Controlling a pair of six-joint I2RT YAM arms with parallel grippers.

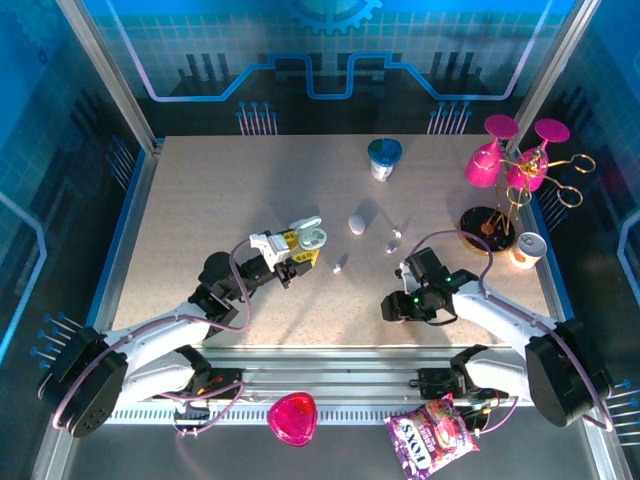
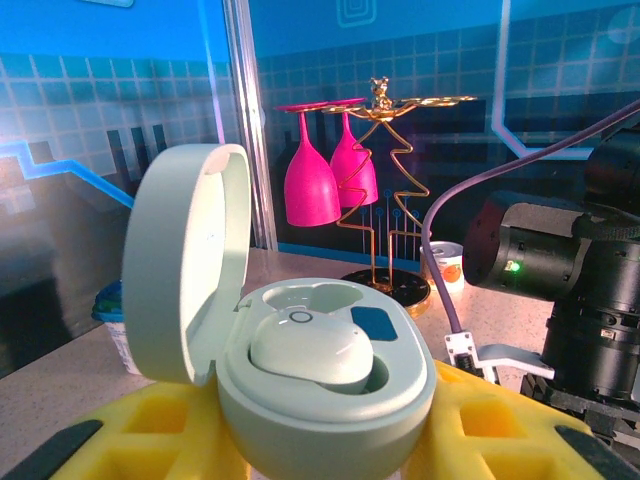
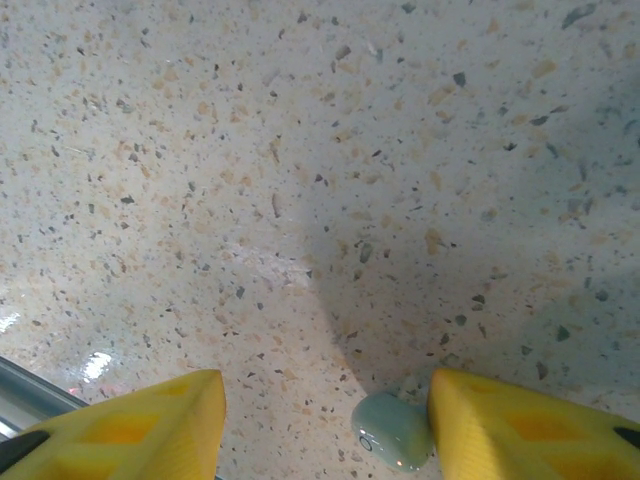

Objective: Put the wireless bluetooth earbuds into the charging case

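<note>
My left gripper (image 1: 300, 248) is shut on an open pale charging case (image 2: 330, 385), its lid (image 2: 185, 265) standing up at the left. One earbud (image 2: 312, 350) sits in the near socket and the far socket is empty. The yellow fingers (image 2: 500, 425) press the case from both sides. My right gripper (image 3: 325, 430) is open, pointing down at the table. A loose pale earbud (image 3: 392, 432) lies between its pads, touching the right finger (image 3: 520, 430). Two more loose earbuds (image 1: 393, 241) (image 1: 340, 265) lie on the table between the arms.
A closed pebble-shaped case (image 1: 357, 222) lies mid-table. At the back stands a cup (image 1: 384, 158). Pink glasses hang on a gold rack (image 1: 515, 165) at the right, with a small can (image 1: 527, 248) beside it. A pink heart dish (image 1: 293, 417) and a snack bag (image 1: 432, 437) lie below the front edge.
</note>
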